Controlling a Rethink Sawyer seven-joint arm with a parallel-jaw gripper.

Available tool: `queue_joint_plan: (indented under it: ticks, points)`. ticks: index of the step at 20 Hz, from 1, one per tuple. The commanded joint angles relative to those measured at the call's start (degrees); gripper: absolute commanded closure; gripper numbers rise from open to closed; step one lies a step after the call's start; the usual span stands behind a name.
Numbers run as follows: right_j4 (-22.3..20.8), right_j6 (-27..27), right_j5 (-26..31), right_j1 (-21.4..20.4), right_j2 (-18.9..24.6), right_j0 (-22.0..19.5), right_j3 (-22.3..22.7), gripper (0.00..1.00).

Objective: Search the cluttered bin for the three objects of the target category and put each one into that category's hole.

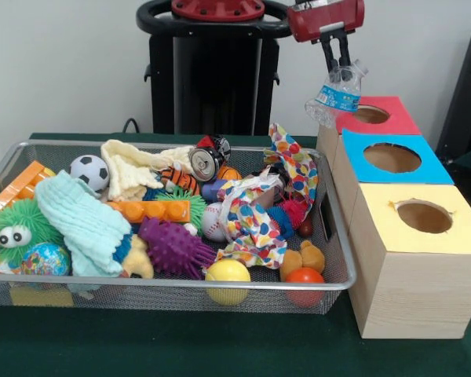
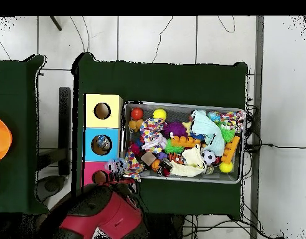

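Green table, arm overhead, pincer (image 1: 339, 64) clamping a crumpled plastic bottle (image 1: 335, 96) (blue-labelled) beside the red box (image 1: 392, 118).

Arm (image 1: 326, 17) cut off by top edge in front view. Fingers (image 1: 337, 55) sunk into crumpled plastic bottle (image 1: 335, 96), tips hidden. Bottle label print too small to read. Can (image 1: 206, 161) half buried among toys. Orange disc (image 2: 0, 139) cut by left edge in overhead view. Red box hole (image 2: 100, 177) partly masked by arm.
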Motion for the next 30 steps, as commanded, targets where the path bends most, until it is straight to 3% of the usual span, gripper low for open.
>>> queue_joint_plan:
  ticks: [1, 19, 30]
  points:
    - [1.9, 20.9, 5.6, 2.9, 1.5, 1.0, -4.2, 1.00]
    - [1.2, 25.0, 5.7, 8.4, -6.6, 6.5, -7.0, 1.00]
    - [3.6, 27.0, 3.2, 4.9, -11.3, 7.9, -8.0, 1.00]
